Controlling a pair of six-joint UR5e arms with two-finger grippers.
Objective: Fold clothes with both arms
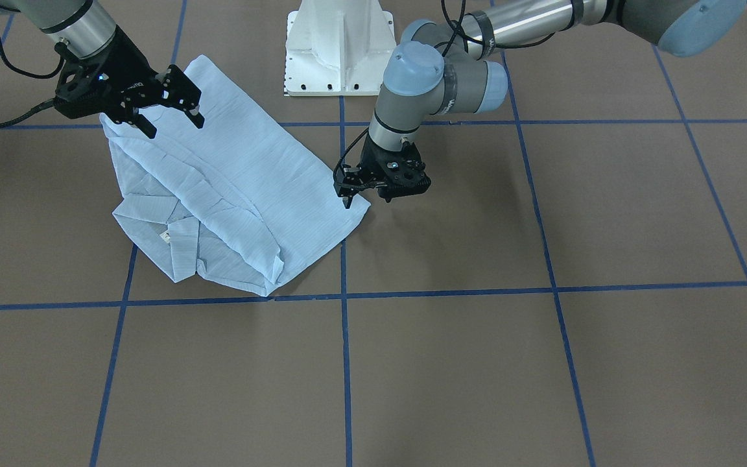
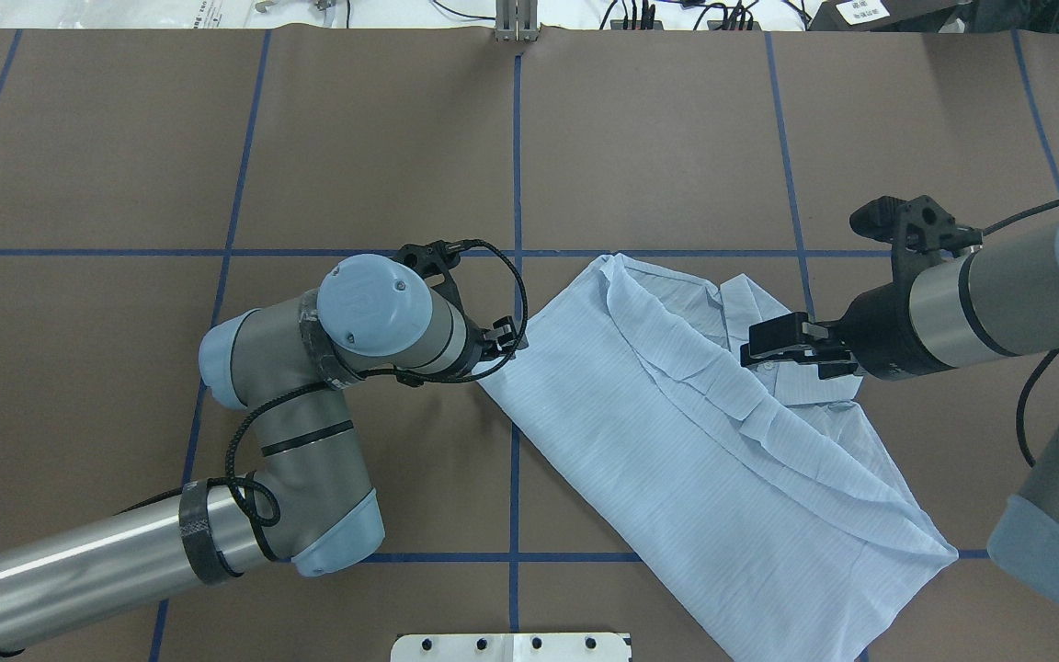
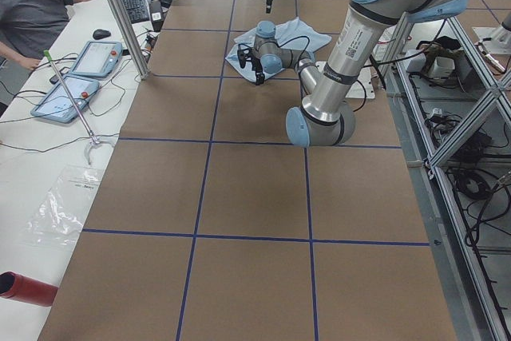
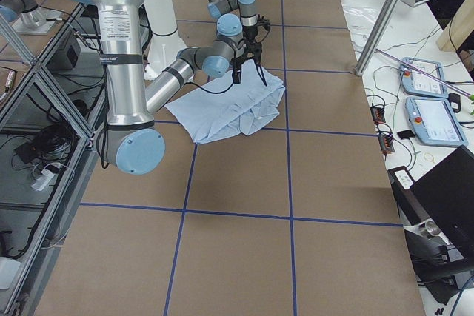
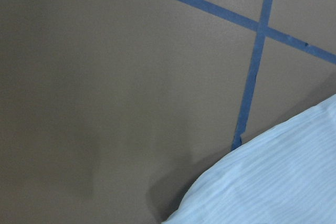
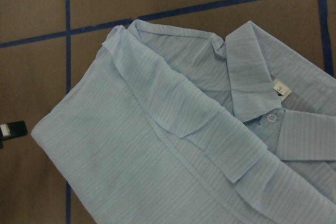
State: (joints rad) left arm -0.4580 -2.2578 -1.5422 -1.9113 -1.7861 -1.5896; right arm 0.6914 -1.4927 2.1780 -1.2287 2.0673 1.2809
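Left gripper point(image 1: 347, 198) sits low, tips at the shirt's point(image 1: 263, 175) side edge. Touching or just off it, cannot tell. Jaw gap is wide, though its arm point(image 2: 382, 322) masks it from above, and the wrist view shows only cloth edge and table point(image 1: 542, 376). Probably set there to pinch that edge for the next fold. Right gripper point(image 1: 174, 127) hangs well above the shirt, fingers spread wide, nothing in them; I read it as parked clear before dropping onto the opposite side. Shirt lies flat and part-folded, a long flap point(image 1: 218, 201) doubled along its length, with the pedestal base point(image 1: 338, 45) just behind its hem end. Farther out, collar point(image 6: 252, 77) and neck label point(image 6: 281, 88) face up. Sleeves and cuffs not seen, presumably under the flap.
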